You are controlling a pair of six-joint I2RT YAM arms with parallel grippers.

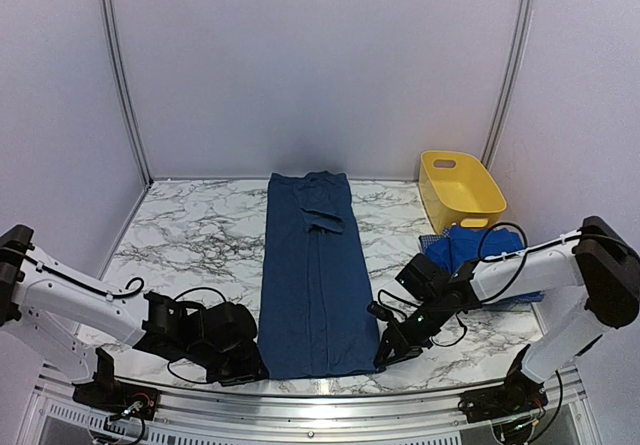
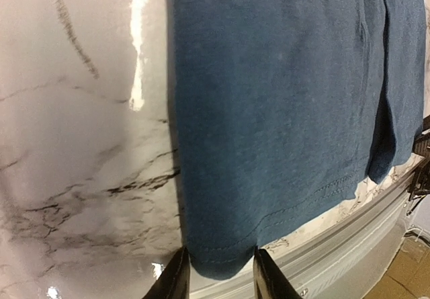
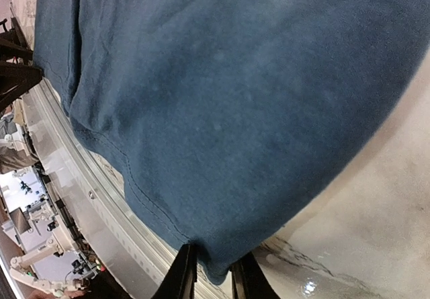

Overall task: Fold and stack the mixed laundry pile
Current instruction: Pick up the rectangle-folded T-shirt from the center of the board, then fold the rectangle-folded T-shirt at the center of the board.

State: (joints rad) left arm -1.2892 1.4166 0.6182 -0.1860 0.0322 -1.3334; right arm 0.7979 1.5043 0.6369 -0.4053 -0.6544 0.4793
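my left pincer (image 2: 220, 282) sits at the near left corner of the dark denim-blue garment (image 1: 310, 285). its jaws stand apart, one on each side of the hem corner, and the cloth lies flat between them, unpinched as far as i can see. my right pincer (image 3: 213, 279) is at the near right corner. its jaws are much closer together and cloth fills the gap, but i cannot tell whether they are biting on it.

the garment is a long narrow strip, already doubled lengthwise, running from the near edge of the worktop (image 1: 200, 235) to the far edge along the middle. it is a soft matte knit with a double-stitched hem, a rounded corner and a small pocket or flap near the far end.

i judge it light and limp, so it will sag and drag if lifted by one corner. the thicker hem corners are the best places to grip, both together. the marble top is glossy, so the cloth should slide easily.

a metal rail (image 2: 349, 238) runs just past the hem. at the right edge of the worktop the royal-blue garment (image 1: 470, 250) lies crumpled on a scrap of checked cloth (image 1: 432, 238), beside the rigid yellow tub (image 1: 460, 190).
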